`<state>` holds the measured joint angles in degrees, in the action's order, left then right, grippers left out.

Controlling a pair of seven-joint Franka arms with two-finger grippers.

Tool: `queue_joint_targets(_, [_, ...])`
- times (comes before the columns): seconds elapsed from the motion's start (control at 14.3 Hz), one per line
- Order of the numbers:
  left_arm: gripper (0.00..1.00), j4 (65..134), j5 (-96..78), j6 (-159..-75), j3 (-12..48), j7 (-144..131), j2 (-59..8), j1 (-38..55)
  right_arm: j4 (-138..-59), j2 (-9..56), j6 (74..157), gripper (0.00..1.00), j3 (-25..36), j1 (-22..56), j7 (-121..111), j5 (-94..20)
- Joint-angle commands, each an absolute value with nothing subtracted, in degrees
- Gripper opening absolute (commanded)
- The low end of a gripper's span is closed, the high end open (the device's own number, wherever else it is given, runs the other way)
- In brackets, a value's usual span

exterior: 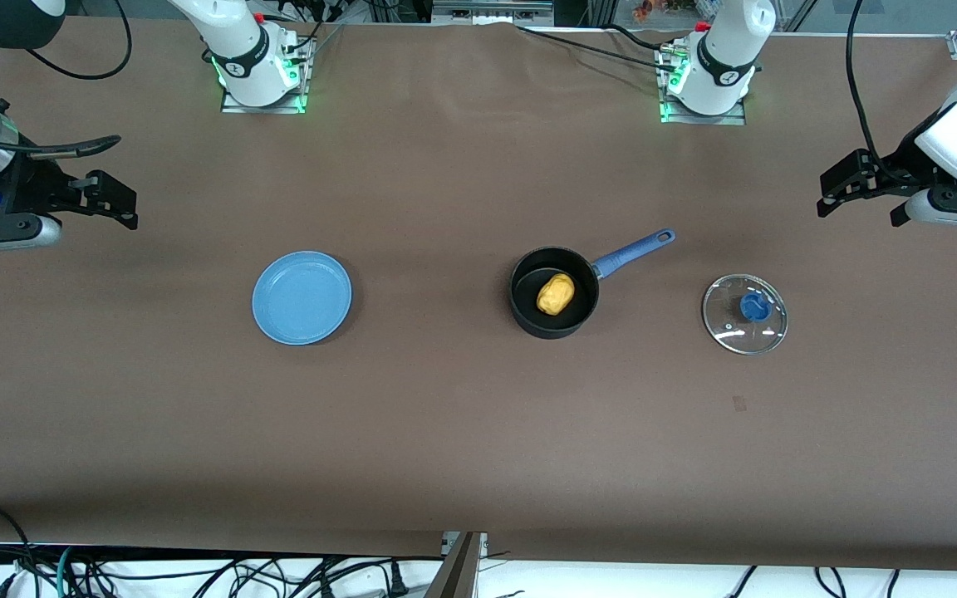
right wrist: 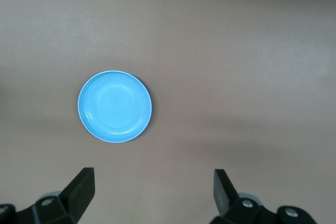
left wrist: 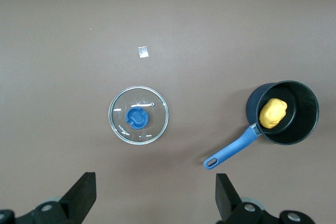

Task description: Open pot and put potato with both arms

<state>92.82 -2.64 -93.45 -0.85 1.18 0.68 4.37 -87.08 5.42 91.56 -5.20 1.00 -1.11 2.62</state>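
The pot stands uncovered near the middle of the worktop, the potato lying inside it; its blue handle points up toward the left arm's end; the glass lid lies flat beside it, apart from the pot, knob up. The left gripper hangs over bare worktop at its arm's end, fingers wide and holding nothing, lid and pot well apart from them; both wrist views cut the fingers off at the frame edge. The right gripper hangs over its own end, fingers wide and empty, the blue plate lying well apart from them; a small pale scrap near the lid is too small to make out.
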Motion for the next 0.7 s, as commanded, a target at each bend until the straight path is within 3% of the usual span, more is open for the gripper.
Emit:
queue_joint_targets(0.0, [1.0, 91.49, -2.64, -92.11, -0.44, 1.05, 0.18, 4.04, -85.96, 5.8, 90.79, 1.0, -5.54, 0.53, -2.02, 3.08])
queue_joint_targets(0.63, [1.0, 91.41, -2.72, -91.58, -0.53, 1.32, -0.97, 4.04, -85.96, 5.8, 90.7, 1.0, -5.54, 0.53, -2.02, 2.99])
